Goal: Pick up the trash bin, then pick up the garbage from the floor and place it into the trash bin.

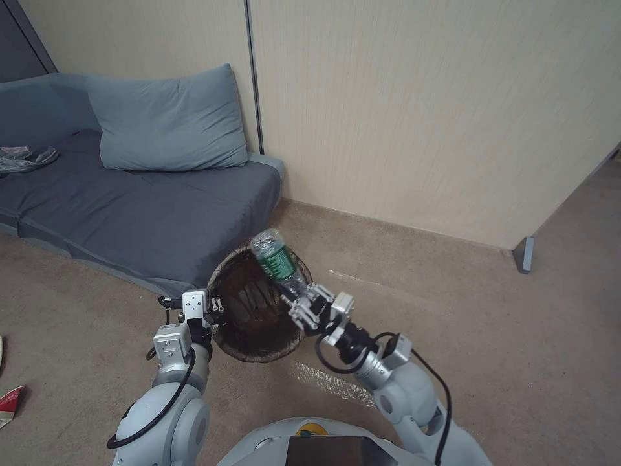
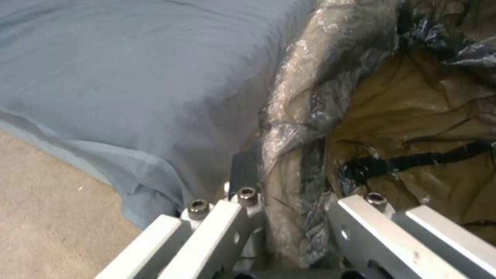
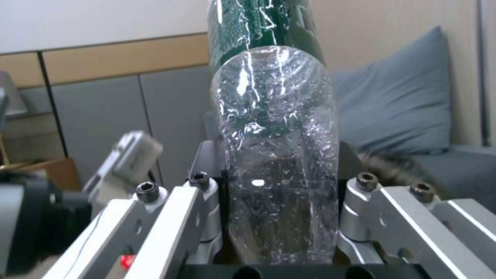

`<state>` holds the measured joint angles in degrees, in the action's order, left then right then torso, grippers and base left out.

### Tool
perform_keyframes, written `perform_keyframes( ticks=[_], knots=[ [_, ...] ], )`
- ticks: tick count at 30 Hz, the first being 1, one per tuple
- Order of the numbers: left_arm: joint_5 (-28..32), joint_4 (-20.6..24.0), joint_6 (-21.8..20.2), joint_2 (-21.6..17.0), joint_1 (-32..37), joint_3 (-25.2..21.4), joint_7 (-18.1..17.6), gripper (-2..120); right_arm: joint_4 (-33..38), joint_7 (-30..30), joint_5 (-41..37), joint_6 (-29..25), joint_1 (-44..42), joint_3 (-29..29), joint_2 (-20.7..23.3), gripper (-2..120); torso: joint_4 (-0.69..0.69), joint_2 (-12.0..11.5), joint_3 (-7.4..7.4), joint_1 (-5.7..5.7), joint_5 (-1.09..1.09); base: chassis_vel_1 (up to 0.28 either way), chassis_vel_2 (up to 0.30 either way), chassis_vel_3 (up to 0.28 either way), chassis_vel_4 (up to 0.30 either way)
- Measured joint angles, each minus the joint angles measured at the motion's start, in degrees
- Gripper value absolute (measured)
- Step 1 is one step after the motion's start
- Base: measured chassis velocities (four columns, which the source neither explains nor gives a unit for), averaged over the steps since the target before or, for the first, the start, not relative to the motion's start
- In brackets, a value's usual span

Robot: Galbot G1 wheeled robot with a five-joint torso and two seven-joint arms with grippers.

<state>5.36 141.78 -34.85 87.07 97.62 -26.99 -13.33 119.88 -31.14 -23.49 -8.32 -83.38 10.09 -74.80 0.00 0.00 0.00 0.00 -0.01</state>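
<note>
Low grey-blue fabric sofa (image 1: 129,213) against beige panelled wall (image 1: 420,110). Blue-grey square cushion (image 1: 165,120) upright at sofa's back. Crumpled silver-grey foil bag (image 1: 22,158) on seat, far end. Tan carpet floor (image 1: 517,336). Red-and-white scrap (image 1: 10,401) on carpet.

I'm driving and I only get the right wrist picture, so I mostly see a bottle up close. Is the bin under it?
Observer: Yes. In the head view the bottle is tilted over the bin's open mouth, and the right gripper grips its lower end.
Operator: Who's holding the bin?
Observer: The left gripper is clamped on the left side of the rim. The left wrist view shows the liner-covered rim between its fingers.
Operator: Is there more trash?
Observer: A red-and-white scrap lies on the carpet, far to the robot's left.
</note>
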Motion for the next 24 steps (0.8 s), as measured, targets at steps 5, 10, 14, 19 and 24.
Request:
perform_keyframes(
  ticks=[5,10,14,19,24],
  knots=[
    [0.00,0.00,0.00,0.00,0.00,0.00,0.00,0,-4.77,0.34,2.31,-0.09,1.64,-2.46,-1.04,29,0.00,0.00,0.00,0.00,0.00,0.000,0.000,0.000,0.000],
    [0.00,0.00,0.00,0.00,0.00,0.00,0.00,0,-7.98,0.50,2.91,-0.67,2.54,-2.77,-1.70,29,0.00,0.00,0.00,0.00,0.00,0.000,0.000,0.000,0.000],
    [0.00,0.00,0.00,0.00,0.00,0.00,0.00,0,-10.82,0.52,3.74,-1.02,3.24,-2.74,-2.33,29,0.00,0.00,0.00,0.00,0.00,0.000,0.000,0.000,0.000],
    [0.00,0.00,0.00,0.00,0.00,0.00,0.00,0,-11.50,0.60,4.99,-1.03,3.19,-2.69,-2.55,35,0.00,0.00,0.00,0.00,0.00,0.000,0.000,0.000,0.000],
    [0.00,0.00,0.00,0.00,0.00,0.00,0.00,0,-11.60,0.57,6.05,-1.29,2.89,-2.55,-2.79,52,0.00,0.00,0.00,0.00,0.01,0.000,0.000,0.000,0.000]
  ],
)
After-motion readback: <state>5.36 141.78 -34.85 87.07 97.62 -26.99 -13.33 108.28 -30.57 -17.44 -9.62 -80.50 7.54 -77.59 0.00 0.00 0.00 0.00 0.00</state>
